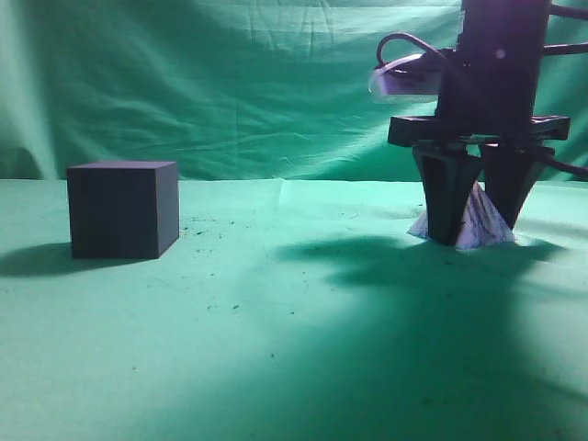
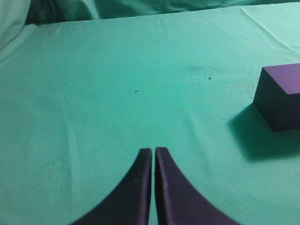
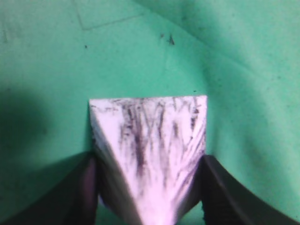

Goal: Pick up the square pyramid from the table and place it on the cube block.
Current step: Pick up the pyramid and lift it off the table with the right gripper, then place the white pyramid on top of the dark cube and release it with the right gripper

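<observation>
The square pyramid (image 1: 484, 223), white with dark streaks, rests on the green table (image 1: 276, 322) at the right. My right gripper (image 1: 478, 234) comes straight down over it, one finger pressed against each side. The right wrist view shows the pyramid (image 3: 150, 136) filling the gap between the fingers (image 3: 149, 160). The dark cube block (image 1: 122, 209) stands on the table at the left, far from the pyramid. It also shows at the right edge of the left wrist view (image 2: 285, 96). My left gripper (image 2: 153, 150) is shut and empty above bare cloth, left of the cube.
A green cloth backdrop (image 1: 230, 83) hangs behind the table. Small dark specks (image 1: 207, 230) lie on the cloth between the cube and the pyramid. The right arm casts a broad shadow (image 1: 395, 303) over the front of the table.
</observation>
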Controlling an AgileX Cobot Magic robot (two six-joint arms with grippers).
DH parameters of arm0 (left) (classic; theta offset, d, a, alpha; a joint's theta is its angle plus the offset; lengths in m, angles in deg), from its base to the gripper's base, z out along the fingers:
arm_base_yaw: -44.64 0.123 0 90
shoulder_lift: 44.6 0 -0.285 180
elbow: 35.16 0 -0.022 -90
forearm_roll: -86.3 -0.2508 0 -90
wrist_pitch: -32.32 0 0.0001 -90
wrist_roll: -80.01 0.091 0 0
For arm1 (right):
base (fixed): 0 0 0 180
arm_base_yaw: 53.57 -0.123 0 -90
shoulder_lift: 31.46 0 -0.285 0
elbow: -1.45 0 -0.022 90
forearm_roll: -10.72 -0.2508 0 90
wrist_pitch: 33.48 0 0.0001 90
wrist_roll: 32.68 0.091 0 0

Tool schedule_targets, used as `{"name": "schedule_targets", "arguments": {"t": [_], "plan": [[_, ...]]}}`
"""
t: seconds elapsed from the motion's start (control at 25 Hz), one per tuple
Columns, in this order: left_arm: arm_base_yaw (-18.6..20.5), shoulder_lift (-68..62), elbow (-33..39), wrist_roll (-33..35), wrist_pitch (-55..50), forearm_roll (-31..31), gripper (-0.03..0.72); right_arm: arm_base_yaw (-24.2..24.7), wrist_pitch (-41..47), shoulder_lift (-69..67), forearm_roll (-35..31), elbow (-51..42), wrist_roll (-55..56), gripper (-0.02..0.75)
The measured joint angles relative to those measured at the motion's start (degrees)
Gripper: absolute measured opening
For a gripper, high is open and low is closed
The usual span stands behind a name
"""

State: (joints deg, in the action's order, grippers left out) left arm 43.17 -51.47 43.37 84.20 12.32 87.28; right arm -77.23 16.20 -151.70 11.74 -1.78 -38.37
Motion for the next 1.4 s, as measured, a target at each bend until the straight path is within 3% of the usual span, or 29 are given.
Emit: {"name": "schedule_targets", "arguments": {"t": [0.2, 0.28, 0.32, 0.44, 0.8, 0.96, 1.12, 1.4], "plan": [[0.00, 0.00, 0.00, 0.00, 0.00, 0.00, 0.000, 0.11, 7.36, -0.65, 2.04, 5.36, 0.63, 0.413], [0.00, 0.00, 0.00, 0.00, 0.00, 0.00, 0.000, 0.36, 10.34, 0.17, 2.16, 9.49, 0.63, 0.413], [0.00, 0.00, 0.00, 0.00, 0.00, 0.00, 0.000, 0.36, 11.99, 0.84, 2.16, 11.43, 0.63, 0.372], [0.00, 0.00, 0.00, 0.00, 0.00, 0.00, 0.000, -1.54, 17.61, 2.09, 2.52, 18.94, 0.72, 0.388], [0.00, 0.00, 0.00, 0.00, 0.00, 0.00, 0.000, -21.63, 21.05, -1.69, 2.14, 34.43, 0.72, 0.388], [0.00, 0.00, 0.00, 0.00, 0.00, 0.00, 0.000, -26.48, 21.19, -9.41, 2.16, 42.26, 0.72, 0.388], [0.00, 0.00, 0.00, 0.00, 0.00, 0.00, 0.000, -27.52, 21.40, -15.37, 1.81, 47.92, 0.72, 0.388], [0.00, 0.00, 0.00, 0.00, 0.00, 0.00, 0.000, -27.52, 21.49, -18.39, -0.22, 48.89, 0.72, 0.388]]}}
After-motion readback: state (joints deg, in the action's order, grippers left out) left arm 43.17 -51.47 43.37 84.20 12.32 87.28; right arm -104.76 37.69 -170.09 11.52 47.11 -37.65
